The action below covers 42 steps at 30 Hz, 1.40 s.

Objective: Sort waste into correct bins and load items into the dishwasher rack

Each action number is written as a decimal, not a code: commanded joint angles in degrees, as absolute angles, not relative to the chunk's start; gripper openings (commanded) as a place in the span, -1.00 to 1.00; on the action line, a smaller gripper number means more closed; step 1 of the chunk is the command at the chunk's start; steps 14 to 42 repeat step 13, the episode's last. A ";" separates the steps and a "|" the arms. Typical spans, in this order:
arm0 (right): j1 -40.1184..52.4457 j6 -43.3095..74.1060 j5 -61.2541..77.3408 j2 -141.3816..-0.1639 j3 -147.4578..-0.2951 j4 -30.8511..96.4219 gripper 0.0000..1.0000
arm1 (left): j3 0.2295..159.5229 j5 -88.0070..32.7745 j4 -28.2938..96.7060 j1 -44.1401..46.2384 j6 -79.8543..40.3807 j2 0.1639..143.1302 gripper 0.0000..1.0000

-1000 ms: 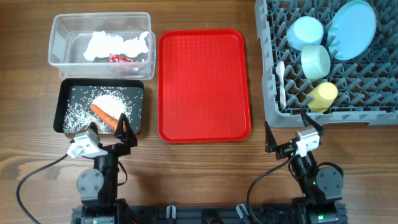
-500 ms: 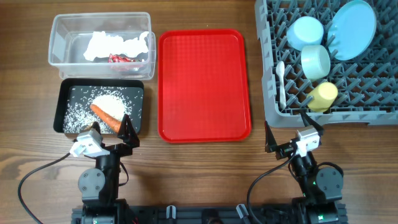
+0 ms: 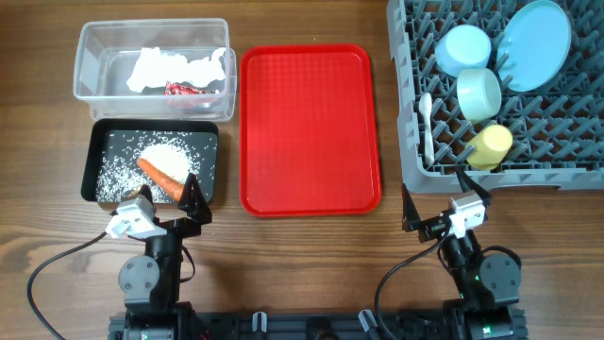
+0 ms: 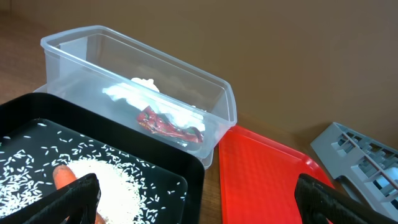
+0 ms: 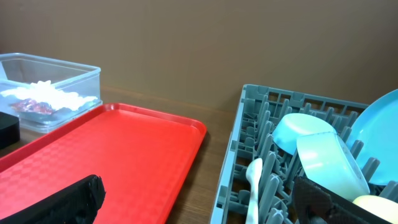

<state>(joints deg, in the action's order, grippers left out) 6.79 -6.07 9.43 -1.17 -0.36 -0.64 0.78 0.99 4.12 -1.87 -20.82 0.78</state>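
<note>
- The left tool (image 3: 168, 194) hangs with its fingers spread at the near edge of the black tray (image 3: 94, 175). The right tool (image 3: 436, 200) is spread too, just short of the rack (image 3: 411, 142). Neither holds anything.
- The carrot (image 3: 160, 174) lies in the black tray among the rice (image 3: 168, 151) — likely firm, light and a little slick. Pinch it across the middle.
- Rice is loose grain, poor for pinching and better tipped or scooped.
- The tissue (image 3: 175, 66) and wrapper (image 3: 184, 90) sit in the clear tub (image 3: 85, 57). Both look soft and near weightless, so any raised fold will do — the wrapper may slip.
- The plate (image 3: 533, 42), blue bowl (image 3: 464, 47), pale bowl (image 3: 479, 92), cup (image 3: 489, 146) and spoon (image 3: 427, 127) are in the rack. They look hard and smooth, so grip them by a rim.
- The red tray (image 3: 311, 123) lies between on the worktop (image 3: 311, 255).
</note>
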 commanded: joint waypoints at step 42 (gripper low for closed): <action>6.52 -5.43 10.35 -0.82 -0.30 -0.82 1.00 | 0.32 1.10 4.08 -1.54 -19.70 0.16 1.00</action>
